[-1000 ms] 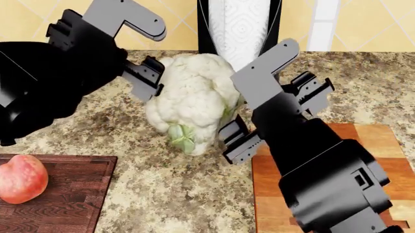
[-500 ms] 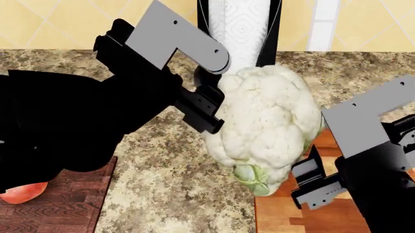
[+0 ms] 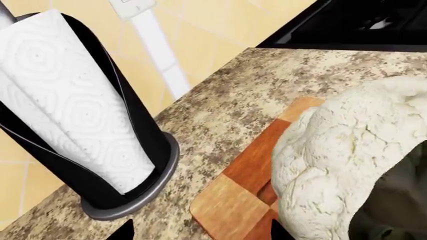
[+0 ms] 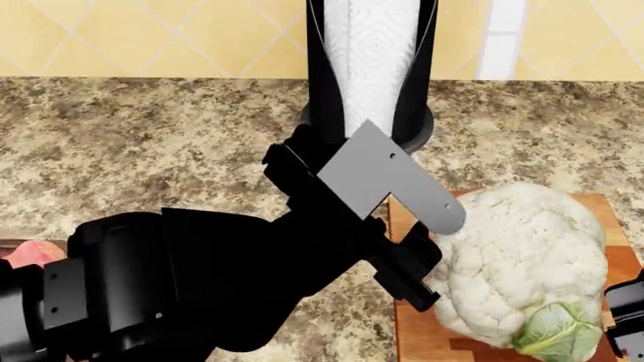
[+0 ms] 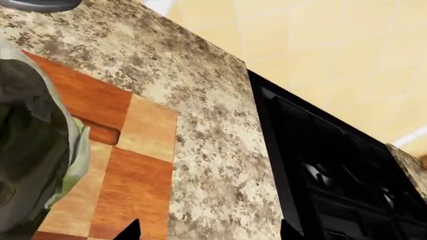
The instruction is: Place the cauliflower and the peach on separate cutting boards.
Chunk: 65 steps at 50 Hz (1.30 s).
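The big white cauliflower (image 4: pixel 513 256) lies over the checkered cutting board (image 4: pixel 415 339) at the right, its green leaves toward the near side. My left gripper (image 4: pixel 411 271) presses against its left flank. My right gripper (image 4: pixel 626 320) shows only at the frame's right edge, by its other side. In the left wrist view the cauliflower (image 3: pixel 347 160) sits beside the spread fingertips (image 3: pixel 127 232), above the board (image 3: pixel 247 170). The right wrist view shows a leaf (image 5: pixel 40 150) and the board (image 5: pixel 133 170), with nothing between the jaws. A sliver of the peach (image 4: pixel 30 253) peeks out at far left. My left arm hides the dark board.
A black paper towel holder (image 4: pixel 370 68) stands at the back of the granite counter (image 4: pixel 151 136), close behind the checkered board. A black stovetop (image 5: pixel 333 175) borders the counter beyond the board's far side.
The cauliflower has travelled right and down, from mid-air over the counter to over the checkered board. Both arms moved right with it, and the left arm now covers most of the peach.
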Tool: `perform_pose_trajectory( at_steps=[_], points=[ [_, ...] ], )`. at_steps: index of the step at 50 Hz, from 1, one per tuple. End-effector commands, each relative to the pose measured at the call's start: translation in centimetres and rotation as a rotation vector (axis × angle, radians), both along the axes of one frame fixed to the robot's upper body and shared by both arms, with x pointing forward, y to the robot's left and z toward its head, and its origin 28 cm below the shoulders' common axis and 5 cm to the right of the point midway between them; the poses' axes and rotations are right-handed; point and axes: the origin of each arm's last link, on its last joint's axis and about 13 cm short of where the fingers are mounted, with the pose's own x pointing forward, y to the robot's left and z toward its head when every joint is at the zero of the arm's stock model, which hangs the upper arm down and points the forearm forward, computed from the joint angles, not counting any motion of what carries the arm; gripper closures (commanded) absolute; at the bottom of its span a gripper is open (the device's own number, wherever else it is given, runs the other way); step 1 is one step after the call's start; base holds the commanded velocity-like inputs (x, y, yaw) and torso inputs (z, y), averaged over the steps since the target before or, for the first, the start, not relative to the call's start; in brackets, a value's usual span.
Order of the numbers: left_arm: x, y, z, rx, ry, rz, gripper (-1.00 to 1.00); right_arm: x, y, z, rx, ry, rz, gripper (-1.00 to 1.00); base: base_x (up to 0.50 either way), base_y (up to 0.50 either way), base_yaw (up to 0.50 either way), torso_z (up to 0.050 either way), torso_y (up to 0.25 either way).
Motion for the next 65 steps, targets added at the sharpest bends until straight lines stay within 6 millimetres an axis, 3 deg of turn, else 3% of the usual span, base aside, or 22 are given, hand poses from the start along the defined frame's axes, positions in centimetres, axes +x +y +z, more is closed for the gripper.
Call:
perform_pose_trajectory(
  at_steps=[1, 7, 13, 23, 36, 43, 59, 65],
  points=[
    [-4.5, -3.2, -4.8, -0.073, 0.327, -0.257, -1.0, 2.4, -1.2, -1.7, -0.006, 0.05, 0.005, -1.0, 0.0, 0.0, 0.0, 0.0, 0.0],
    [-4.7, -3.2, -5.5, -0.076, 0.326, -0.257, -1.0, 2.8, -1.0, -2.9, -0.013, 0.081, 0.023, -1.0, 0.0, 0.0, 0.0, -0.003, 0.0],
    [-4.8, -3.2, -5.6, -0.072, 0.321, -0.261, -1.0, 1.5, -1.1, -3.5, -0.021, 0.098, 0.029, -1.0, 0.0, 0.0, 0.0, -0.004, 0.0],
    [-2.3, -3.1, -1.0, -0.134, 0.236, -0.174, -1.0, -1.2, -2.4, -2.8, -0.061, 0.097, -0.009, -1.0, 0.0, 0.0, 0.0, -0.002, 0.0],
    [0.2, -2.0, -0.6, -0.145, 0.224, -0.059, -1.0, -2.0, -3.2, -2.1, -0.044, 0.053, -0.058, -1.0, 0.0, 0.0, 0.0, -0.001, 0.0],
    [2.3, -0.9, 0.9, -0.122, 0.116, 0.013, -1.0, -2.6, -3.8, -2.6, -0.049, 0.06, -0.077, -1.0, 0.0, 0.0, 0.0, -0.001, 0.0],
    [5.1, 1.1, 2.8, -0.126, 0.082, 0.086, -1.0, -4.1, -5.5, -3.5, -0.059, 0.089, -0.142, -1.0, 0.0, 0.0, 0.0, 0.0, 0.0],
    [5.9, 1.9, 4.0, -0.179, 0.09, 0.12, -1.0, -4.1, -5.1, -2.2, -0.05, 0.038, -0.12, -1.0, 0.0, 0.0, 0.0, 0.0, 0.0]
  ],
)
